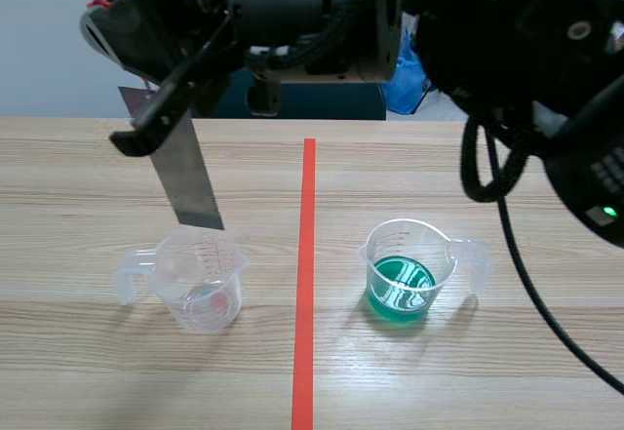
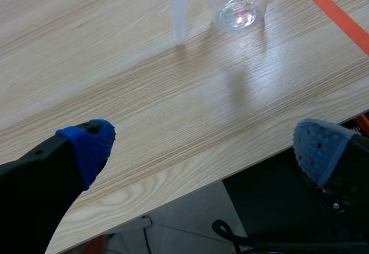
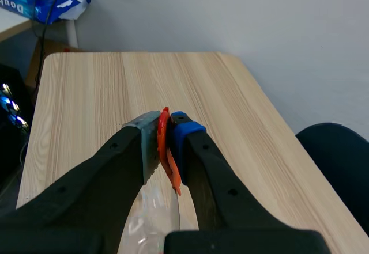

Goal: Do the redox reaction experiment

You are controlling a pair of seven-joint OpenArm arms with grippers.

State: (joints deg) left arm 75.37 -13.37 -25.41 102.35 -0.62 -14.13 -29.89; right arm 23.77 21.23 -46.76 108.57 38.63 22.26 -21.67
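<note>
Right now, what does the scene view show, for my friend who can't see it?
A black robot arm dangles a flat grey metal strip over a clear plastic measuring cup on a pale wooden table. Across the orange-red tape line, a second clear cup holds green liquid.

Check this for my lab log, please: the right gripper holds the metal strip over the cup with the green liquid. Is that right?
Not quite. In the scene view the metal strip hangs over the clear cup, not over the cup with green liquid, which stands apart on the other side of the red line. The right gripper does hold the strip.
</note>
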